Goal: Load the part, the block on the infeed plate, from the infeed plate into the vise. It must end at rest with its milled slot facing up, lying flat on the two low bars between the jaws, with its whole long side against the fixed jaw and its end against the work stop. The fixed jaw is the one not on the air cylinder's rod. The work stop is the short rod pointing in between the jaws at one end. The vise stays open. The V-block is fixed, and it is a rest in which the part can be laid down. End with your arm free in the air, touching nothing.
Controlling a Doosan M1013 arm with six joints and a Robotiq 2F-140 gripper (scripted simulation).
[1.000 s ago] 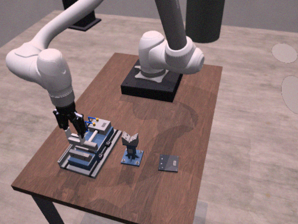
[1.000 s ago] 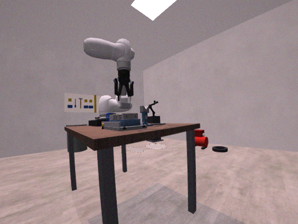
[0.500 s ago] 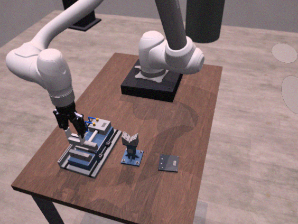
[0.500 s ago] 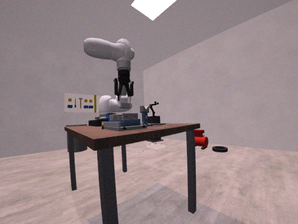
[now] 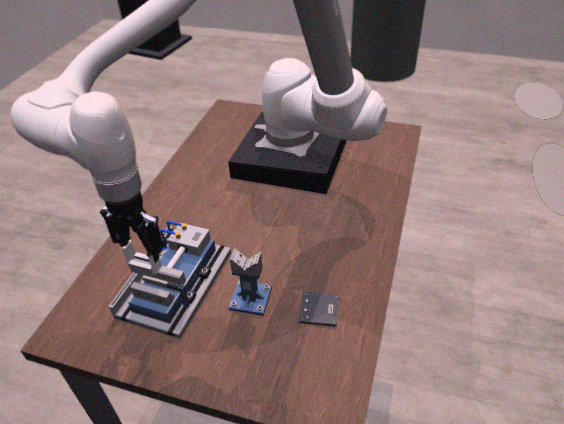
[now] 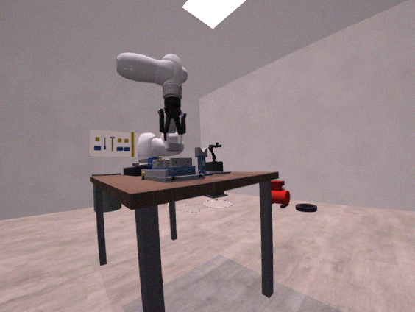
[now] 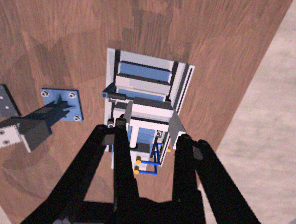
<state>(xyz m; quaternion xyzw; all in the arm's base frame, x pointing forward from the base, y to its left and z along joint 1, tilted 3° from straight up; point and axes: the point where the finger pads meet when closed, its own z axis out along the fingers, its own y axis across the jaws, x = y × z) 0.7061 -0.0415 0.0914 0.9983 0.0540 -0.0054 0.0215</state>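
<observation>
My gripper (image 5: 142, 252) is shut on the part (image 5: 147, 263), a pale grey block, and holds it in the air above the vise (image 5: 165, 282). In the side view the part (image 6: 174, 144) hangs only a little above the vise (image 6: 171, 171). In the wrist view the part (image 7: 150, 116) lies crosswise between my fingers, over the middle of the vise (image 7: 146, 82). The air cylinder (image 5: 192, 241) sits at the vise's far end and the fixed jaw (image 5: 150, 293) at its near end. The infeed plate (image 5: 320, 308) is bare. I cannot tell which way the slot faces.
The V-block (image 5: 246, 265) stands on its blue base between the vise and the infeed plate; it also shows in the wrist view (image 7: 30, 127). The robot's base (image 5: 287, 155) is at the table's back. The table's left edge runs close beside the vise.
</observation>
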